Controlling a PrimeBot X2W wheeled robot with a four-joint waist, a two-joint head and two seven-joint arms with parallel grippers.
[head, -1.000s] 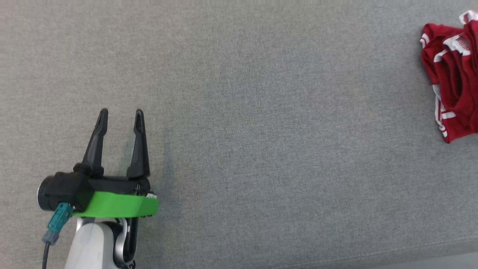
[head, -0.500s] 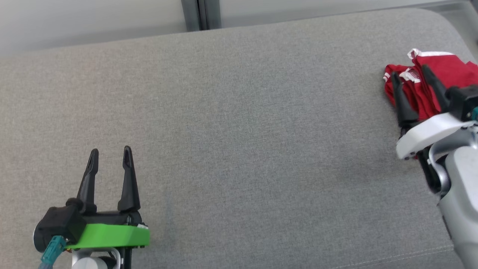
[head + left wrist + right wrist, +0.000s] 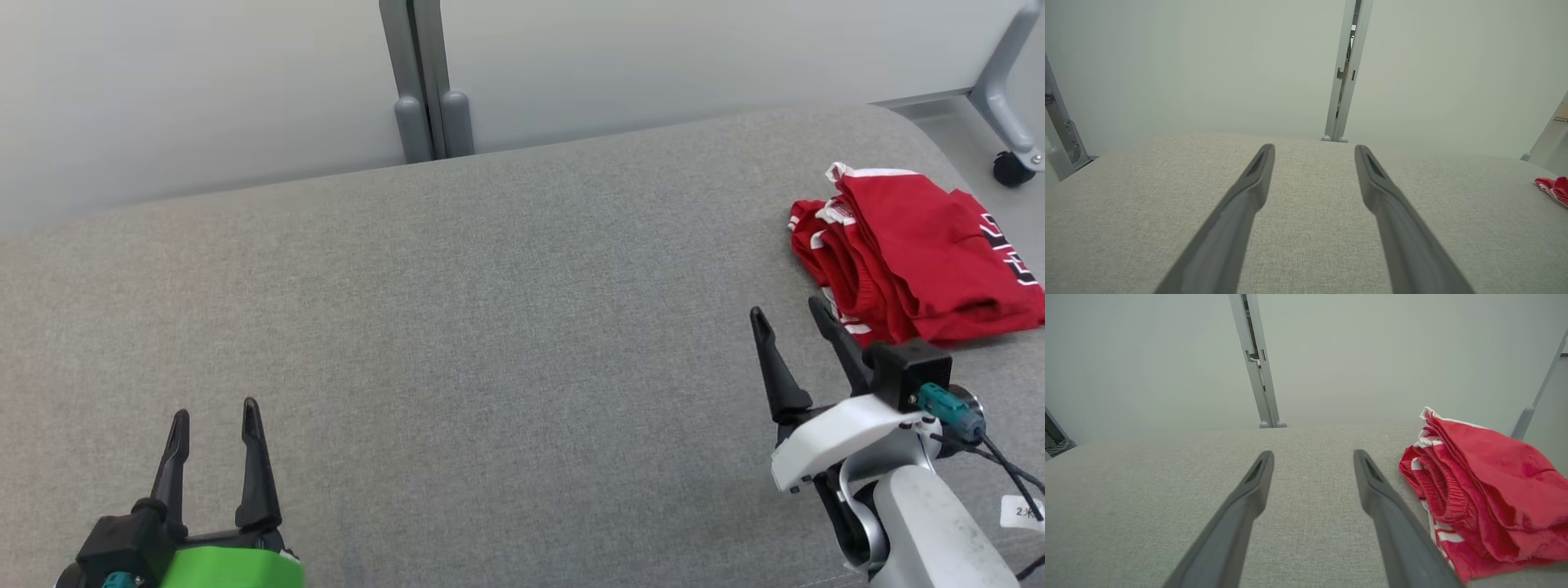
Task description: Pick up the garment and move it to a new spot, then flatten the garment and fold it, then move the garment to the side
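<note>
A red garment (image 3: 914, 253) with white trim lies in a folded, layered stack on the wide grey cushion (image 3: 490, 327), at its far right end, close to the rounded corner. Some dark lettering shows on the side of the cloth that is turned to the right. The right gripper (image 3: 787, 308) stands just beside this stack, on its near left side. Its two dark fingers are spread apart and there is nothing between them, so this claw is released and holds no cloth. From the right wrist view, one finger runs along the left edge of the garment. I cannot tell if it touches the fabric or only passes over it. A white bracket (image 3: 841, 437) sits behind these fingers, with a teal connector (image 3: 947, 402) and dark cables next to it, and a small white label (image 3: 1020, 512) hangs near the pale forearm. The left gripper (image 3: 214, 410) is well apart from the garment, low at the near left of the cushion, over bare grey fabric. Its fingers also stand open with empty space between them, and its base carries a bright green part (image 3: 237, 567). Behind the cushion there is a pale wall with a grey vertical post (image 3: 424, 82). At the far right, a slanted grey leg ends in a black caster wheel (image 3: 1011, 167) on the floor.
</note>
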